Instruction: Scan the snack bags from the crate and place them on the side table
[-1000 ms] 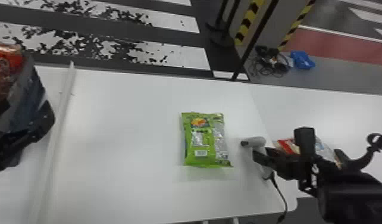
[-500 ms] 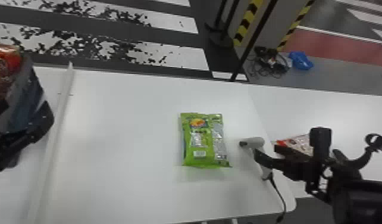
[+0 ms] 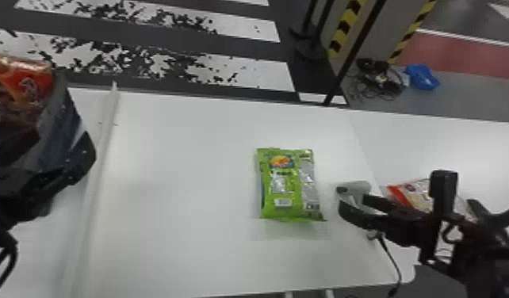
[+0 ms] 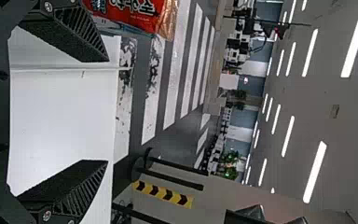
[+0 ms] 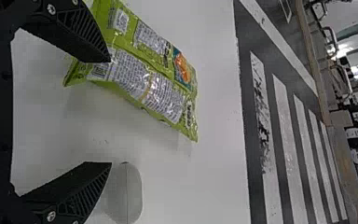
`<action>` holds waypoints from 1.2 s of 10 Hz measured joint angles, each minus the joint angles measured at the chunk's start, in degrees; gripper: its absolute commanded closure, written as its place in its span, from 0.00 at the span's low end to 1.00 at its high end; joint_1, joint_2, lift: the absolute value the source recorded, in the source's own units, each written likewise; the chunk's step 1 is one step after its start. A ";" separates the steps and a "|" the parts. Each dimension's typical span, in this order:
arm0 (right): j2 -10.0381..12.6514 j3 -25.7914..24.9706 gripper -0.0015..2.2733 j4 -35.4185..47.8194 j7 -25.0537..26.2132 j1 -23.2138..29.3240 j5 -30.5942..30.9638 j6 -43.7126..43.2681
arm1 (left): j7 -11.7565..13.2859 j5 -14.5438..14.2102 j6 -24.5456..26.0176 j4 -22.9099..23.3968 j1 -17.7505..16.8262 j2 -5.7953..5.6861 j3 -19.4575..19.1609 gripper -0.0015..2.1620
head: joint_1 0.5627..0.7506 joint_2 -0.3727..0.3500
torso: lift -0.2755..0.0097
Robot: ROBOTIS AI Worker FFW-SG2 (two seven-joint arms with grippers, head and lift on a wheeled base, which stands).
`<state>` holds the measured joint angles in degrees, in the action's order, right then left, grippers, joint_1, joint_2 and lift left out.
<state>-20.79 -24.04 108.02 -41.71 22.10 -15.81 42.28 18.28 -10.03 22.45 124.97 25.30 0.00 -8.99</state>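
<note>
The left gripper (image 3: 61,144) is at the left edge of the head view, by a red-orange snack bag (image 3: 25,85). In the left wrist view, that gripper (image 4: 108,111) is open with nothing between its fingers; the red bag (image 4: 137,16) lies beyond one finger. A green snack bag (image 3: 287,184) lies flat on the white table (image 3: 186,178). To its right, the right gripper (image 3: 354,204) is close to a grey scanner (image 3: 356,188). In the right wrist view, this gripper (image 5: 111,112) stands open, one finger overlapping the green bag (image 5: 144,70), the other beside the scanner (image 5: 126,191).
A pale raised strip (image 3: 101,158) runs along the table's left part. On the white surface at the right lies another red-and-white snack bag (image 3: 416,192), partly behind the right arm. The scanner's dark cable (image 3: 391,257) hangs over the table's near corner.
The right arm's wrist has shifted rightward, while its fingertips remain near the scanner. The left arm and the green bag look unmoved.
</note>
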 measured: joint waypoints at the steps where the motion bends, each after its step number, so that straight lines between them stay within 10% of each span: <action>1: -0.26 1.58 0.05 0.04 -0.54 -0.50 0.60 1.00 | 0.00 0.21 0.10 -0.01 -0.10 0.00 0.22 0.05 | 0.70 0.26 | 0.64; 8: -1.00 12.65 0.13 -3.34 -1.20 -5.69 7.81 3.68 | 0.00 0.28 0.19 -0.24 -0.15 0.00 0.28 0.05 | 0.70 0.37 | 0.64; 10: -1.00 14.04 0.83 -5.82 -0.98 -7.41 9.32 3.28 | 0.00 0.28 0.19 -0.06 0.10 0.00 0.29 0.05 | 0.70 0.37 | 0.64; 12: -0.99 14.24 0.99 -6.19 0.81 -7.58 10.02 3.06 | 0.00 0.28 0.18 0.06 0.49 0.00 0.22 0.05 | 0.70 0.36 | 0.64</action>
<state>-21.77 -9.80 101.83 -40.90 14.51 -5.78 45.34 18.28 -9.75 22.63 125.03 25.78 0.00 -8.77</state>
